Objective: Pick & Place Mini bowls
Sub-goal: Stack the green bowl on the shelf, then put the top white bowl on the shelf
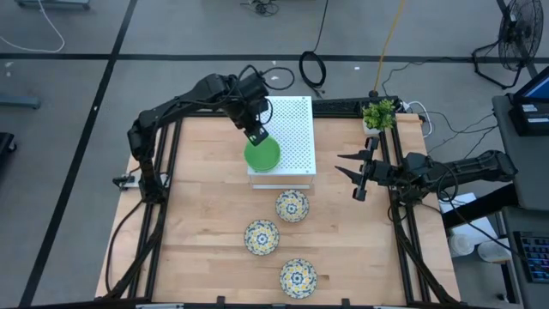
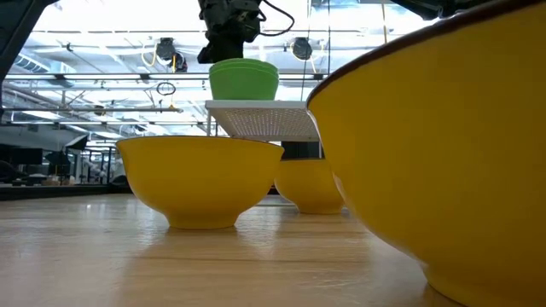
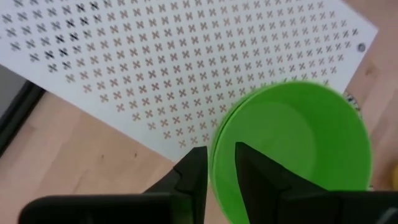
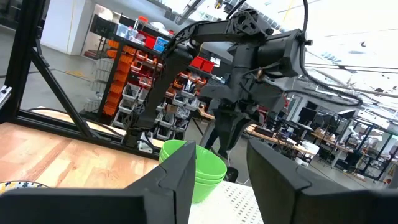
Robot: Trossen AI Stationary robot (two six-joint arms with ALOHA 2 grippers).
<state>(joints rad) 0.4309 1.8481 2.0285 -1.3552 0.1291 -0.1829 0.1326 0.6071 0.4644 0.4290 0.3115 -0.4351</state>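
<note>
The left gripper (image 3: 219,171) jaws are parted astride the green bowls' (image 3: 292,149) rim on the white box (image 1: 290,133); the right gripper (image 1: 350,165) is waiting, jaws spread.

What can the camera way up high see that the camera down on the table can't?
Only the high view shows the flower patterns inside the three floral bowls, the right gripper waiting open near the table's right edge, and the little potted plant. Only the low view shows the bowls' plain yellow outsides and the room behind. Both show the green bowls stacked on the white perforated box, with the left gripper at their rim; the left wrist view shows its fingers astride that rim.
</note>
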